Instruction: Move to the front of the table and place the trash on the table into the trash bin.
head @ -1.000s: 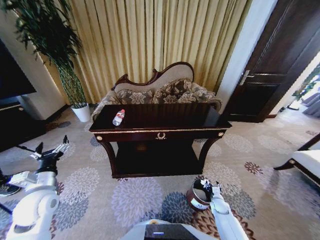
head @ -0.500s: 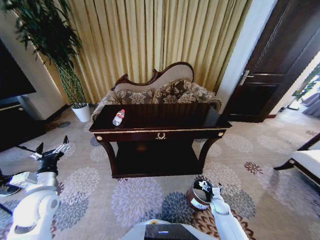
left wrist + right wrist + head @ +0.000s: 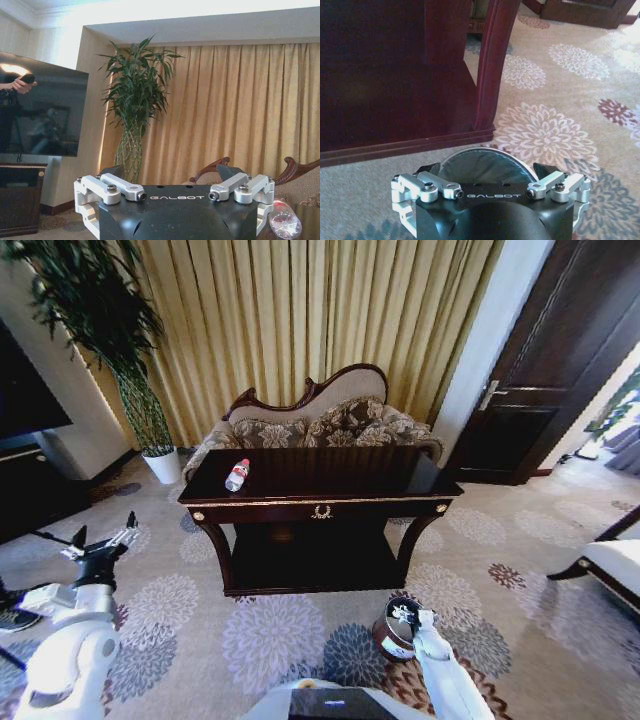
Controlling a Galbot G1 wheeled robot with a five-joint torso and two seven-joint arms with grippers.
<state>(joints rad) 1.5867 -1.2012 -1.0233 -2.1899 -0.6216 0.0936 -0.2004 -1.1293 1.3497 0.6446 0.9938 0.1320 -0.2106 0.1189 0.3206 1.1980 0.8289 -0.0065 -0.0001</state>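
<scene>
The dark glossy table (image 3: 320, 502) with gold trim stands straight ahead. A clear bottle (image 3: 237, 475) with a red cap and label lies on its top near the left end; it also appears as the bottle (image 3: 284, 223) in the left wrist view. On the carpet at the table's front right sits the round brown trash bin (image 3: 391, 635). My right gripper (image 3: 406, 616) hovers over its rim (image 3: 485, 156), open and holding nothing. My left gripper (image 3: 101, 549) is raised at the far left, away from the table, open and holding nothing.
A carved-back patterned sofa (image 3: 315, 425) stands behind the table before gold curtains. A tall plant in a white pot (image 3: 162, 465) is at the back left, a dark door (image 3: 540, 370) at the right, and a chair (image 3: 610, 560) at the right edge. Flowered carpet surrounds the table.
My right gripper has drifted slightly left above the trash bin. The left arm, bottle and table have stayed put.
</scene>
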